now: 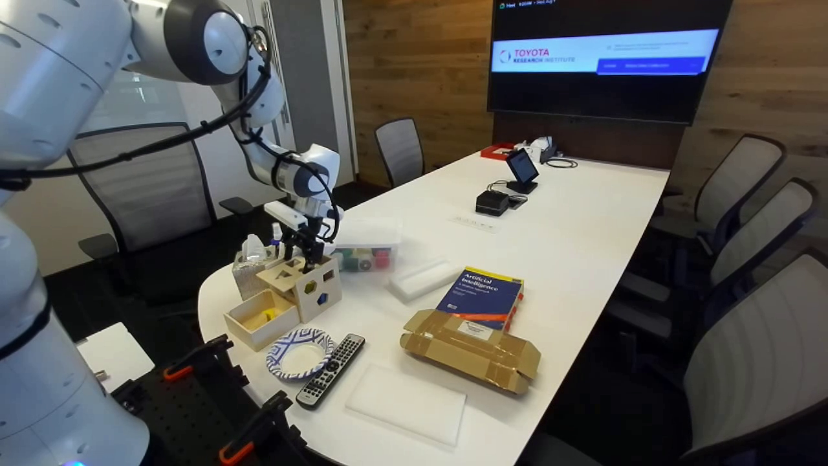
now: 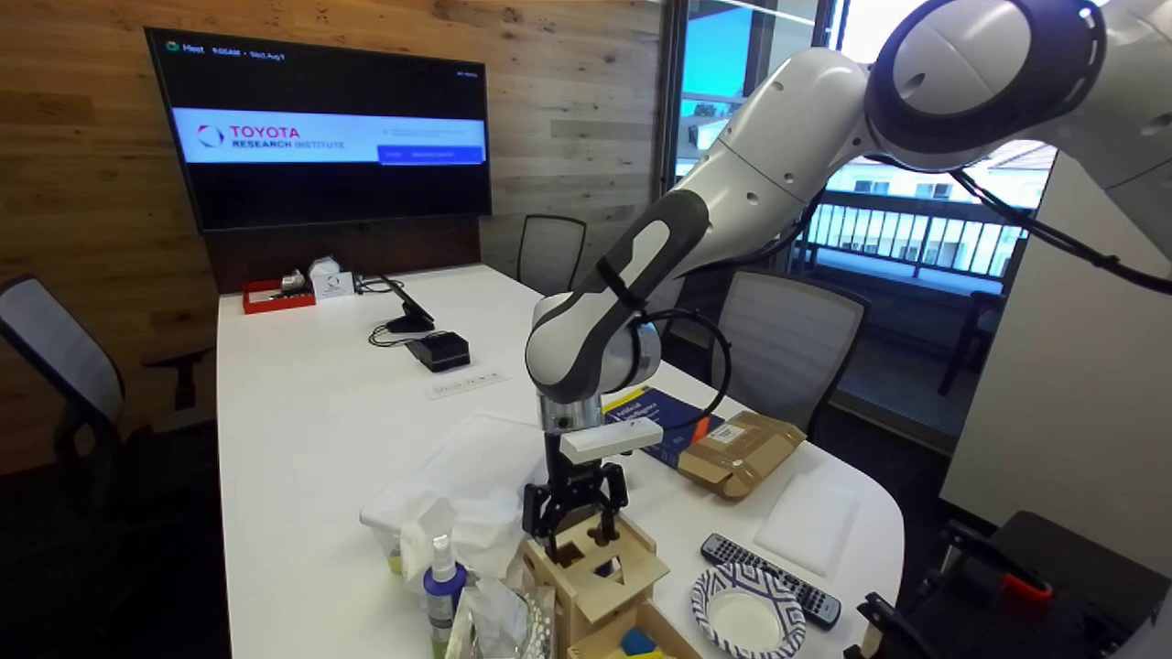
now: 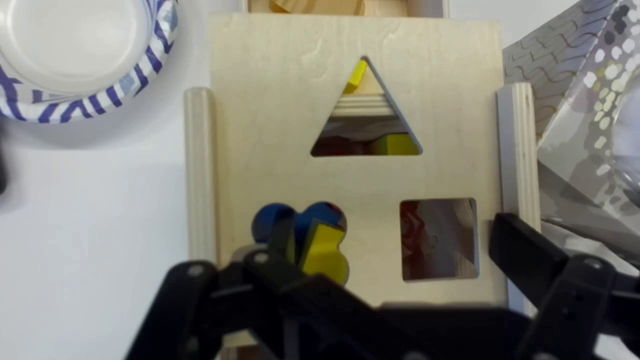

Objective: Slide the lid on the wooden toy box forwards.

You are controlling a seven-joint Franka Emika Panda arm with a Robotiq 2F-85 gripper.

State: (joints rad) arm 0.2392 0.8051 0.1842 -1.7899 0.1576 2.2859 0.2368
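Bright daylit window (image 2: pixel 925 224), soft shadows on the table (image 3: pixel 100 215), blurry pincer (image 3: pixel 392 227).

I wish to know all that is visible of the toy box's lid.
The lid is a thin, flat panel of pale wood with triangular, square and clover-like holes. It lies on the toy box between raised side walls, one end jutting towards the shallow tray. The open gripper has one finger at the clover hole; contact is unclear.
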